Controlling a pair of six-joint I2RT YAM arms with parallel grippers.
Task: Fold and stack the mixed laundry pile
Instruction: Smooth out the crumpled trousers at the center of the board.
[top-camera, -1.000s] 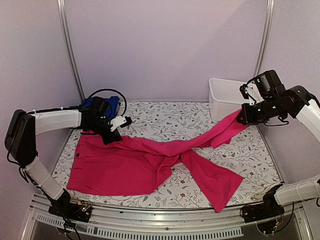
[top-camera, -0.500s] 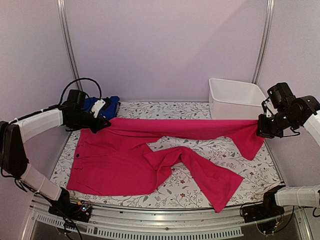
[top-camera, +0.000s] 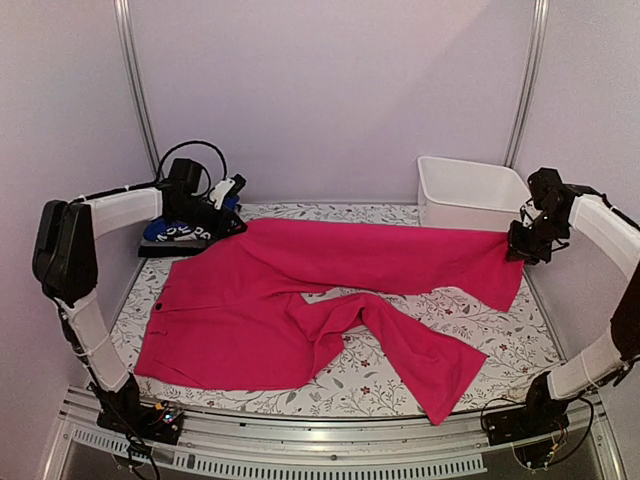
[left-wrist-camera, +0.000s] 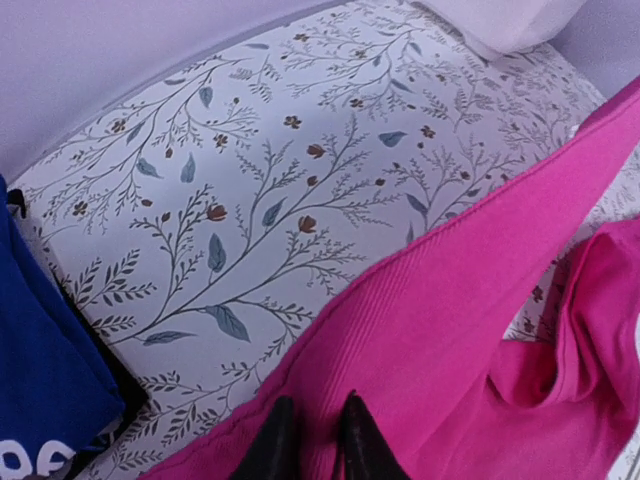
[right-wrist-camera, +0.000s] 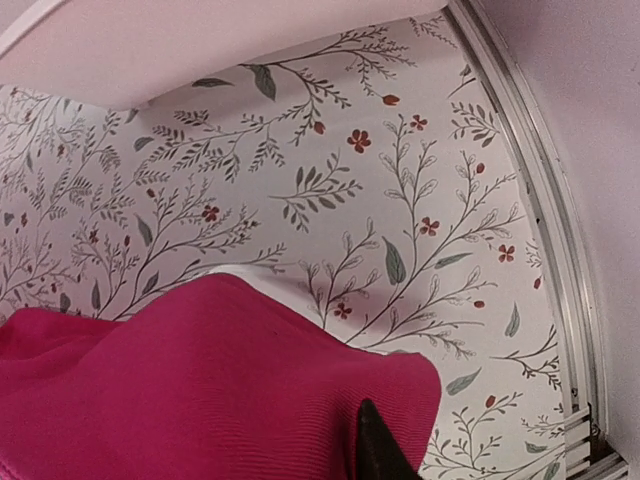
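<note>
The magenta-pink garment (top-camera: 250, 320), a pair of trousers, lies spread across the floral-covered desk (top-camera: 490, 315), waist at the near left. One leg is drawn out along the far side between the two arms, and the other runs towards the near right edge. The left end effector (left-wrist-camera: 312, 445) has its fingers close together, letting go of the far-left end of the stretched leg. The right end effector (top-camera: 514, 248) is letting go of the leg's far-right corner, low over the desk. The royal-blue garment (top-camera: 168, 230) sits folded in the far-left corner, just beside the left end effector. The white bin (top-camera: 470, 190) stands in the far-right corner, just behind the stretched leg.
</note>
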